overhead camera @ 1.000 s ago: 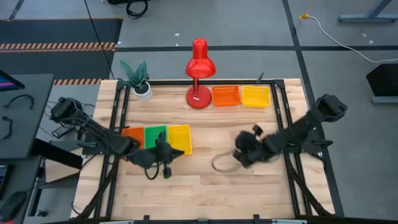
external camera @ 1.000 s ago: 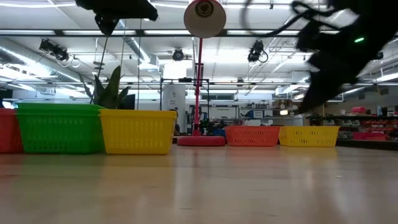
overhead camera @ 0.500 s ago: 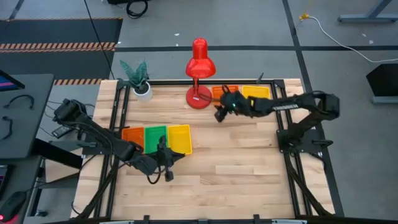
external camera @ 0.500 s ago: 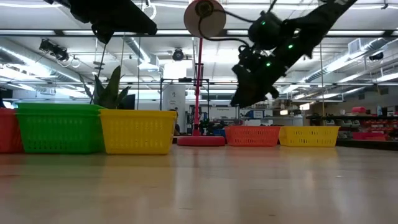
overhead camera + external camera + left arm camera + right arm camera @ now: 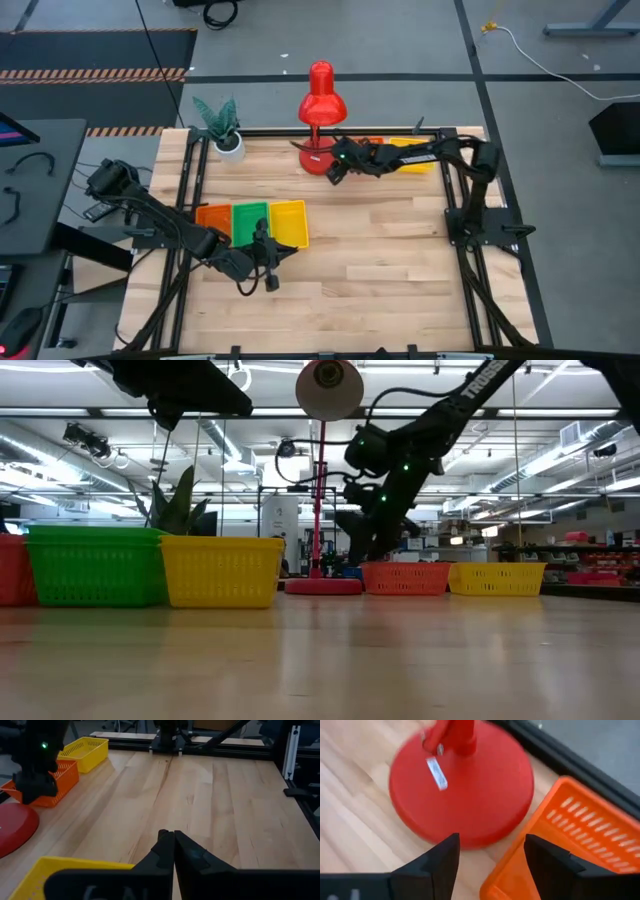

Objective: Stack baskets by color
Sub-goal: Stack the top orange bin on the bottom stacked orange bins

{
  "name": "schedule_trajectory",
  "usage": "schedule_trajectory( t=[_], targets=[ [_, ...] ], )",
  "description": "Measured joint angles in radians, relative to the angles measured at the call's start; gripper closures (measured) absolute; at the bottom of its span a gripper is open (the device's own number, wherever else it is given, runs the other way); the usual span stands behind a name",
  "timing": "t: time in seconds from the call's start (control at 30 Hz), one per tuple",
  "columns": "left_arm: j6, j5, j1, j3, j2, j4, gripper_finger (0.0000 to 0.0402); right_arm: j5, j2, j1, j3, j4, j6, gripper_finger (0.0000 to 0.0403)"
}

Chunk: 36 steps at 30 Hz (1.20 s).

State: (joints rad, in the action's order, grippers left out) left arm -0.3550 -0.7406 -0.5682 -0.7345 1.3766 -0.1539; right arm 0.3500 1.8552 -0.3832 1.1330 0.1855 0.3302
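Orange, green and yellow baskets sit in two groups on the wooden desk (image 5: 380,260). At about nine o'clock an orange basket (image 5: 212,217), a green basket (image 5: 249,217) and a yellow basket (image 5: 288,222) stand side by side, touching. Toward twelve o'clock a second orange basket (image 5: 580,840) lies just beside the base of the red lamp (image 5: 320,110), with another yellow basket (image 5: 412,152) at its three o'clock side.

The right gripper (image 5: 340,165) hovers over that orange basket's edge and the lamp base — jaws about half open, holding nothing. The left gripper (image 5: 262,262) hangs just past the near yellow basket, at its six o'clock side — jaws pressed together, empty.
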Motion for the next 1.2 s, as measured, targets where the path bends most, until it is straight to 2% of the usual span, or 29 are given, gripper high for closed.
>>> schedule_trajectory(
  t=[0.13, 0.23, 0.43, 0.53, 0.7, 0.9, 1.0, 1.2],
  targets=[
    [-0.001, 0.0, 0.0, 0.0, 0.0, -0.002, 0.0391, -0.005, 0.044, -0.001, 0.038, 0.059, -0.012, 0.0196],
    [-0.014, 0.0, 0.0, 0.0, 0.0, 0.001, 0.0385, -0.002, 0.042, 0.008, 0.041, 0.095, -0.034, 0.0225],
    [-0.019, 0.0, 0.0, 0.0, 0.0, 0.003, 0.0387, 0.0, -0.02, 0.056, 0.042, 0.234, -0.062, 0.0334],
    [-0.019, 0.0, 0.0, 0.0, 0.0, 0.003, 0.0392, 0.012, -0.064, 0.115, 0.042, 0.338, -0.079, 0.0381],
    [-0.019, 0.0, -0.002, 0.0, 0.0, 0.003, 0.0388, -0.005, -0.136, 0.295, 0.042, 0.526, -0.079, 0.0367],
    [0.0, -0.001, 0.0, 0.0, 0.005, -0.02, 0.0385, -0.008, -0.168, 0.583, 0.041, 0.619, -0.097, 0.0377],
    [0.086, 0.006, 0.002, -0.002, 0.039, -0.103, 0.039, -0.009, -0.161, 0.713, 0.041, 0.608, -0.103, 0.038],
    [0.32, 0.116, 0.037, -0.012, 0.2, -0.418, 0.039, 0.005, -0.155, 0.893, 0.022, 0.545, -0.13, 0.0371]
  ],
)
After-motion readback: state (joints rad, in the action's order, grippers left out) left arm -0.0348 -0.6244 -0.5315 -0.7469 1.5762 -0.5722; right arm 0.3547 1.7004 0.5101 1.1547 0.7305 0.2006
